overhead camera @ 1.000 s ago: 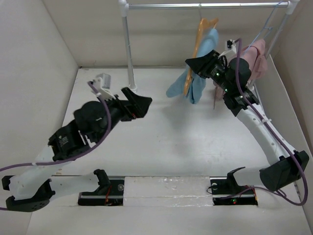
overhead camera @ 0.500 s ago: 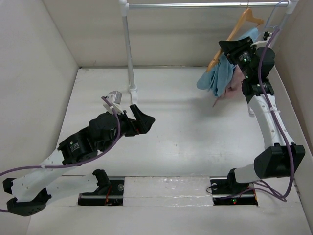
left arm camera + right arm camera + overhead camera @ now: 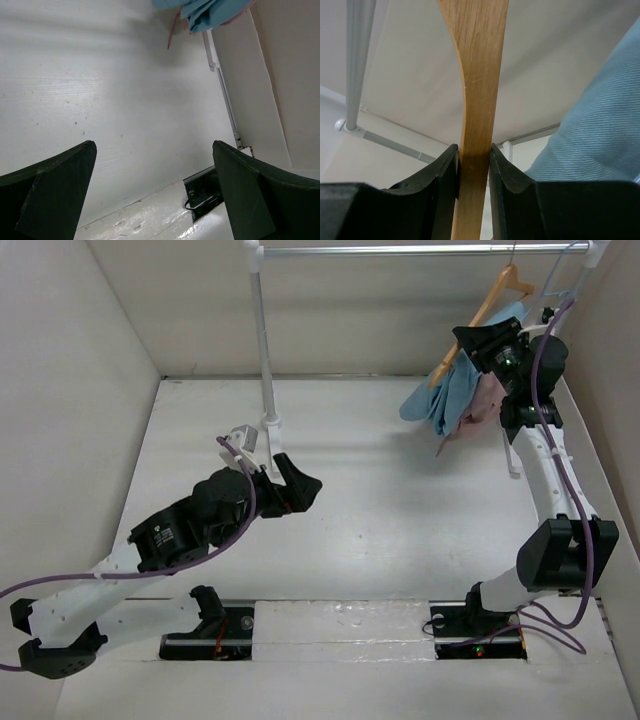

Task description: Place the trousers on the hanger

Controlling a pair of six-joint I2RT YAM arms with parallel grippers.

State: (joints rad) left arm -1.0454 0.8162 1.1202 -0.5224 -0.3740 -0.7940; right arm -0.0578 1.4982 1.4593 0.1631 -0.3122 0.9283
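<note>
The light blue trousers (image 3: pixel 442 400) hang folded over the tan wooden hanger (image 3: pixel 492 295) at the back right, up by the rail. My right gripper (image 3: pixel 478 338) is shut on the hanger's wooden arm (image 3: pixel 477 90), which runs up between its fingers in the right wrist view, with the trousers (image 3: pixel 600 130) at the right. The hanger's hook reaches the rail (image 3: pixel 420 251). My left gripper (image 3: pixel 300 480) is open over the middle of the table, holding nothing. In the left wrist view the trousers (image 3: pixel 210 10) show at the top edge.
A pink garment (image 3: pixel 487 400) hangs just behind the trousers by the right wall. The rail's white post (image 3: pixel 264 340) stands at the back centre on a round foot. White walls close in the table (image 3: pixel 380 510) on the left, back and right.
My right arm has carried the hanger with the trousers from back centre to the right along the rail. My left arm has come down, still well above the table.
</note>
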